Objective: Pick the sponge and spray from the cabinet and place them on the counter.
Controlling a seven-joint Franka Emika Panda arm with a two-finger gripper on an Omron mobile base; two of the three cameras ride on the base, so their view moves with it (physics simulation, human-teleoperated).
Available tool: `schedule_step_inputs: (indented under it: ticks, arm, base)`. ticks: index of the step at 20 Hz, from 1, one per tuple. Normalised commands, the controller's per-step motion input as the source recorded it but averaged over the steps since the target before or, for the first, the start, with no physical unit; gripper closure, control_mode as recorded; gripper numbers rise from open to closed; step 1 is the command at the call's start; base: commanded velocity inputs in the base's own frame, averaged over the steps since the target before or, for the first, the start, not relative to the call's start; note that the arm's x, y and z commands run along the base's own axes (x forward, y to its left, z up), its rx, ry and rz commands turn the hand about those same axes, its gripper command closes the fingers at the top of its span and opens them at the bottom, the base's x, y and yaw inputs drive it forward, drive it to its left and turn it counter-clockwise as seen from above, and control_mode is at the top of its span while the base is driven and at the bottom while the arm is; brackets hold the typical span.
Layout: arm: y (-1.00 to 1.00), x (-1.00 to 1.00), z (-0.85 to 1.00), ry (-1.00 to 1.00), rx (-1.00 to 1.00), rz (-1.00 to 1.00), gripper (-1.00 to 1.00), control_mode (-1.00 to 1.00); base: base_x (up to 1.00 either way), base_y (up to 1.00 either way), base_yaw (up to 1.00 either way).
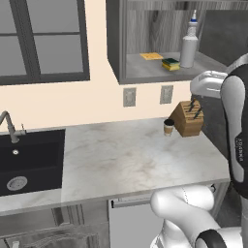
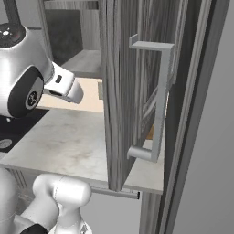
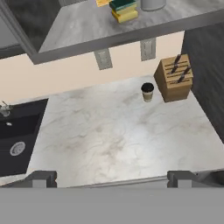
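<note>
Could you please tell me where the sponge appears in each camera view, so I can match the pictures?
Left base view: the sponge lies on the cabinet shelf, upper right, left of the spray.
Right base view: not in it.
Hand view: top centre, on the shelf.
Shared landmark: the knife block.

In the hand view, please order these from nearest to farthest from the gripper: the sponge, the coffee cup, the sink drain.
From the gripper, jaws open:
1. Coffee cup, ahead on the counter, beside the knife block.
2. Sink drain, far to the left.
3. Sponge, up on the cabinet shelf.
Cup and drain are nearly equal.
</note>
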Motion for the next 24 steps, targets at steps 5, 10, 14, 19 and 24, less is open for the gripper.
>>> schedule_step_inputs:
  ticks: [5,10,14,19,24]
  arm:
    - [0.22,0.49,-0.24,-0.13,-0.01,-0.06,-1.0,-1.0]
    - [0.19,0.37,0.08,-0.04,-0.09,-0.03,-1.0,-1.0]
    - [-0.02,0.21,0.25,0.01,-0.18,-0.06,-1.0,-1.0]
    - [-0.16,0.15,0.14,0.0,-0.13,-0.07,-1.0,-1.0]
    - [-0.2,0.19,0.08,0.01,-0.08,-0.05,-1.0,-1.0]
  base:
    - [0.0,0.0,0.0]
    - [0.0,0.0,0.0]
    - [0.0,0.0,0.0]
    - [0.0,0.0,0.0]
    - [0.0,0.0,0.0]
